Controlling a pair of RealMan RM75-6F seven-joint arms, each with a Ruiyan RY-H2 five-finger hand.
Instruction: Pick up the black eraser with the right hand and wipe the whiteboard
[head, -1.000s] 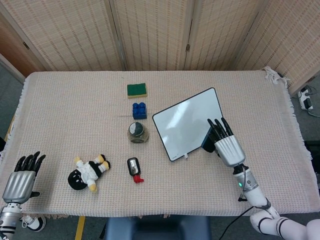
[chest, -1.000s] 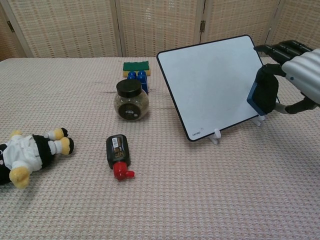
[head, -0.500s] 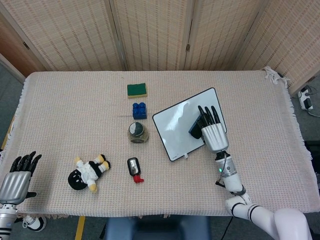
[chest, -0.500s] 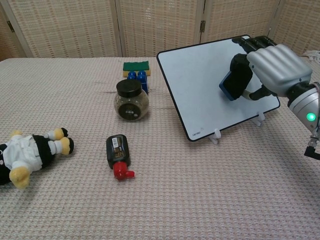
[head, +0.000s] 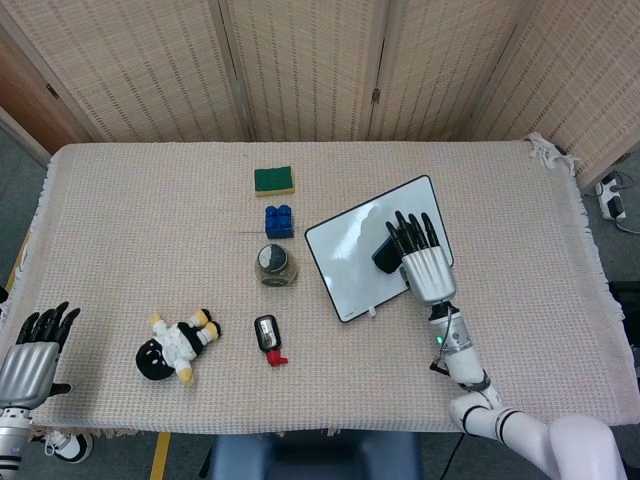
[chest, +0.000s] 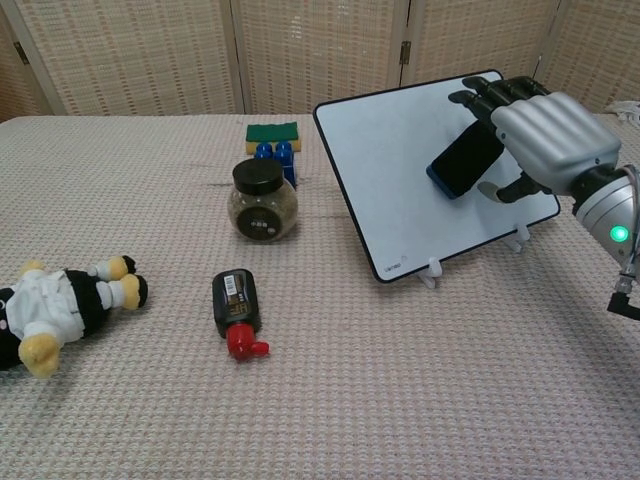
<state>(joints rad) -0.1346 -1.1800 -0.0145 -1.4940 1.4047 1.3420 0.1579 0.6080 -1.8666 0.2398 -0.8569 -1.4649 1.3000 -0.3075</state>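
Observation:
The whiteboard (head: 352, 250) (chest: 405, 170) leans on small white feet at the right of the table, its face blank white. My right hand (head: 422, 262) (chest: 545, 135) grips the black eraser (head: 386, 254) (chest: 464, 162) and holds it flat against the board's right half. The eraser shows a black back with a blue edge. My left hand (head: 32, 358) hangs off the table's front left corner with its fingers apart and nothing in it; the chest view does not show it.
A green sponge (head: 273, 180), blue bricks (head: 279, 220) and a black-lidded jar (head: 274, 264) (chest: 264, 200) line up left of the board. A small black bottle with a red cap (head: 268, 336) (chest: 235, 310) and a plush doll (head: 178, 345) (chest: 55, 305) lie nearer the front.
My right hand has carried the eraser from the board's right edge leftward onto its face, then turned it flat against the surface. The left hand has stayed at about the same height.

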